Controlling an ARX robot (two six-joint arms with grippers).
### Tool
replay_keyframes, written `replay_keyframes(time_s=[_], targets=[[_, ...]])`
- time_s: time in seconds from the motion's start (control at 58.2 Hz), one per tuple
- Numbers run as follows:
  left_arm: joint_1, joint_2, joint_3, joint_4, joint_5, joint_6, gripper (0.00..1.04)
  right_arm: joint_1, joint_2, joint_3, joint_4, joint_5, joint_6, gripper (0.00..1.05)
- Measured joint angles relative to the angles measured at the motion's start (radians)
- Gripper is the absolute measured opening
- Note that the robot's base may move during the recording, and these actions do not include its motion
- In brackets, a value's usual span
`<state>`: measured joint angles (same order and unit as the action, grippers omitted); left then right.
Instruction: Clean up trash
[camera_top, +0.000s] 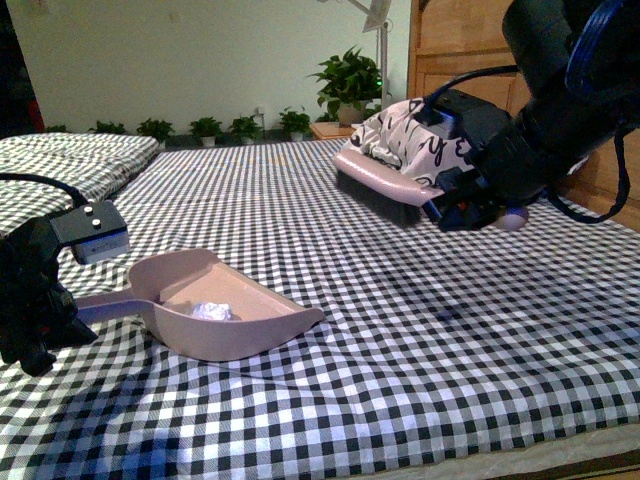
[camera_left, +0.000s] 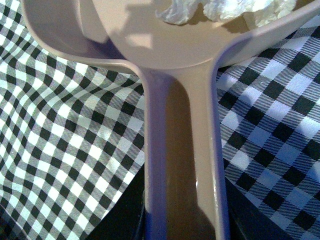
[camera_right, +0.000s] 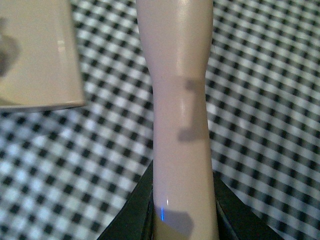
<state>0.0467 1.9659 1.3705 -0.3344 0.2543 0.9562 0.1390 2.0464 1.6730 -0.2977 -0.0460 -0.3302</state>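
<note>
A bed covered in a black-and-white checked sheet (camera_top: 330, 240) carries everything; 1 beige dustpan (camera_top: 250, 325) rests on it near the front left; a black-and-white patterned pillow (camera_top: 395, 135) lies at the far right, by the wooden headboard (camera_top: 460, 50).

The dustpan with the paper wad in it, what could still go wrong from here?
The trash lies loose in the dustpan, which is open at the front; if the left pincer tips the handle, the wad could roll back onto the checkered cloth. The right pincer holds the brush raised in the air; a swing down could knock the pan.
</note>
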Motion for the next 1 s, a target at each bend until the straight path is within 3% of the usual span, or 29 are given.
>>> replay_keyframes(time_s=[0.137, 0.309, 0.429, 0.635, 0.773, 0.996], targets=[[0.0, 0.0, 0.0, 0.0, 0.001, 0.0, 0.26, -0.069, 0.006, -0.056, 0.135, 0.125, 0.072, 0.2], [0.001, 0.0, -0.004, 0.015, 0.011, -0.01, 0.26, -0.163, -0.057, -0.16, 0.239, 0.124, 0.149, 0.2], [0.005, -0.003, -0.064, 0.217, 0.056, -0.154, 0.26, -0.217, -0.162, -0.24, 0.271, 0.08, 0.194, 0.2], [0.009, -0.107, -0.118, 0.294, 0.055, -0.402, 0.26, -0.292, -0.42, -0.394, 0.326, 0.023, 0.247, 0.2], [0.009, -0.218, -0.185, 0.382, -0.018, -0.483, 0.26, -0.323, -0.556, -0.493, 0.386, -0.01, 0.303, 0.2], [-0.014, -0.514, -0.417, 0.545, -0.154, -0.537, 0.26, -0.37, -0.852, -0.666, 0.407, -0.156, 0.396, 0.2]])
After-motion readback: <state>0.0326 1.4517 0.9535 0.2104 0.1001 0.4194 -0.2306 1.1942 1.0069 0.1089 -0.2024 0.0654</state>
